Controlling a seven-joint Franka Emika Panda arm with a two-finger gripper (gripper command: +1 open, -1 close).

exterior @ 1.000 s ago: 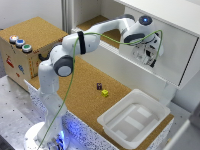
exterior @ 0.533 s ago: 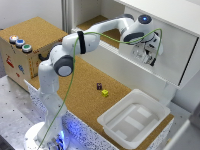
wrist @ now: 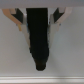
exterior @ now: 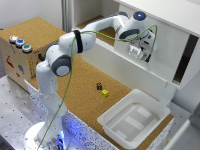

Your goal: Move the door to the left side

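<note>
The door (exterior: 162, 57) is a large flat white panel on the white cabinet (exterior: 165, 10). It covers the part of the cabinet toward the exterior view's right. A dark gap shows at its right edge, and the cabinet's open part with a cork floor lies to its left. My gripper (exterior: 139, 52) is pressed up against the door's face near its left portion. In the wrist view the fingers (wrist: 39, 45) are shut on a dark handle between them, in front of a plain white surface (wrist: 15, 55).
A white plastic tray (exterior: 152, 107) sits on the cork table at the exterior view's lower right. A small yellow block (exterior: 105, 92) and a dark small object (exterior: 99, 86) lie in front of the cabinet. A wooden box with coloured buttons (exterior: 20, 52) stands at the left.
</note>
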